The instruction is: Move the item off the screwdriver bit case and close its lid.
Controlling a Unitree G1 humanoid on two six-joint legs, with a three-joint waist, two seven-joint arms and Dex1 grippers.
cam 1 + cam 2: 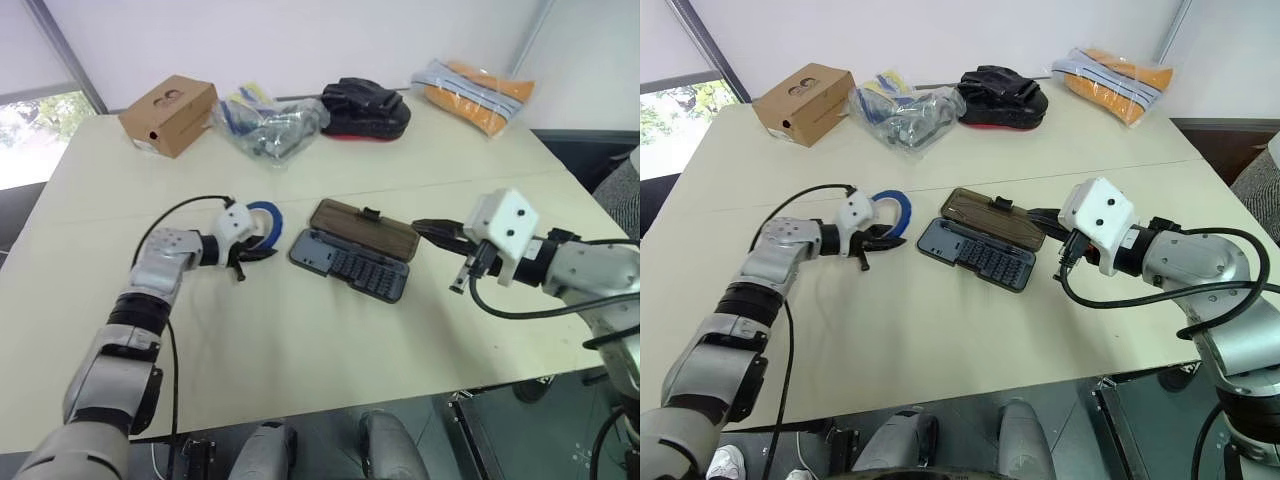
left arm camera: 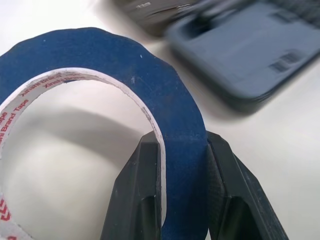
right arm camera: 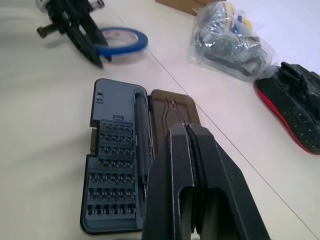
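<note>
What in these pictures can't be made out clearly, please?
- Whether the tape rests on the table or is lifted: the left gripper hides its lower edge in the head views.
- Contents of the clear bag: crumpled plastic hides them.
- Bit shapes in the case: too small.
- The case in the left wrist view: blurred and cut off by the edge.
- The orange packet: wrapped, contents unclear.

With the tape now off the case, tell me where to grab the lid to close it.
Take the lid at its free long edge, by the black latch, coming from the far side. It lies open flat behind the tray, hinged along their shared edge, so that edge swings over.
</note>
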